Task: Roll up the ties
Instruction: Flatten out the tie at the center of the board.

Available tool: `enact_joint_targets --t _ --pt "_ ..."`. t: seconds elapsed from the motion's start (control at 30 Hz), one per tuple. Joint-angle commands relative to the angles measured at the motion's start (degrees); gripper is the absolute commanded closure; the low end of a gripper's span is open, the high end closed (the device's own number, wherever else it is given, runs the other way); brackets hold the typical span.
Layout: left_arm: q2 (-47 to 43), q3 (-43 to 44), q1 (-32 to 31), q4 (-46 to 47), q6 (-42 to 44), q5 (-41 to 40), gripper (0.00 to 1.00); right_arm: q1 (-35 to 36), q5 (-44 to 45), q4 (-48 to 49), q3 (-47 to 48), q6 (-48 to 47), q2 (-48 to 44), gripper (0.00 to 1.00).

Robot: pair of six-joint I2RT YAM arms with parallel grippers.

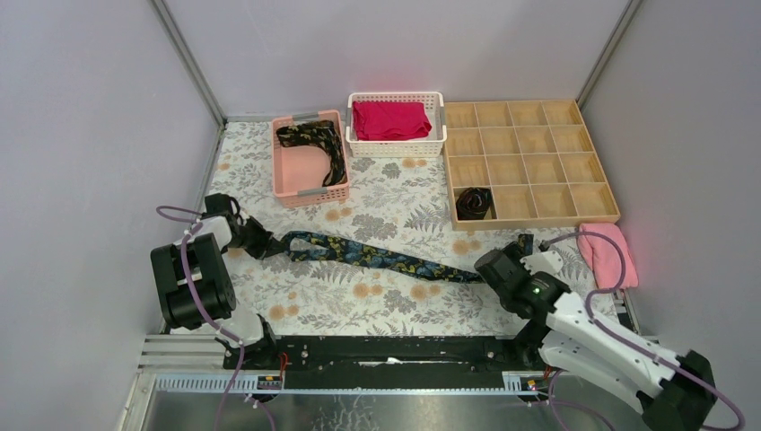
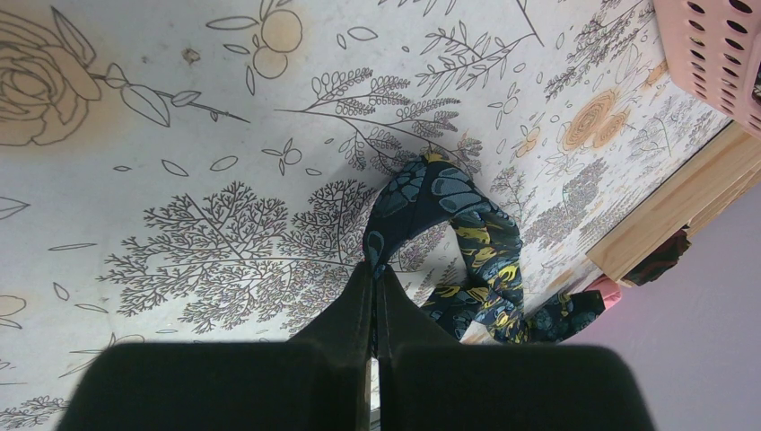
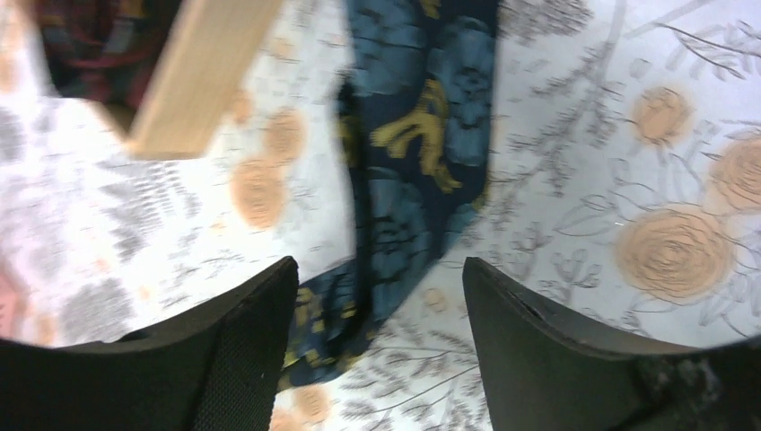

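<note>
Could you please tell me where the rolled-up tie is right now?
In the top view, the rolled tie sits in the near-left compartment of the wooden tray, on the right.

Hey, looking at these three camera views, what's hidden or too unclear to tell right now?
- Top view: the flat tie's right end, covered by the right end effector.
- Left wrist view: how much tie sits inside the shut left end effector; its fingers cover it.
- Right wrist view: what's in the wooden tray, blurred and cut by the top edge.
- Top view: the rolled tie's pattern, too small.
</note>
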Motion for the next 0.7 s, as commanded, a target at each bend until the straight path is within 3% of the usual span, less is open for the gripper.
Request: enact_joint_targets --t 0.0,0.1,0.17,0.3,0.47,0.67 --pt "-0.01 -0.45 -0.08 0.99 0.47 0.08 0.98 0.20 2.34 3.24 6.36 -13.00 -5.34 0.31" --pt "-0.13 -0.24 -0.12 0.97 0.43 -0.10 0.97 0.23 0.73 8.77 10.38 -20.76 -2.52 0.36" --pt "-0.13 -0.03 -0.12 0.96 0.34 -0.32 0.97 0.20 0.44 11.17 13.45 -24.98 2.88 0.49" --pt "0.03 0.30 -0.10 0.87 0.39 -0.24 0.97 0.20 1.41 9.01 22.21 -28.45 18.22 1.00" --pt "0.12 0.37 -0.12 0.75 0.42 -0.23 0.97 0.03 2.45 5.94 29.81 -31.20 30.32 1.00" --pt "0.39 0.37 -0.12 0.92 0.52 0.41 0.97 -4.34 -5.38 7.51 25.13 -31.38 33.66 1.00"
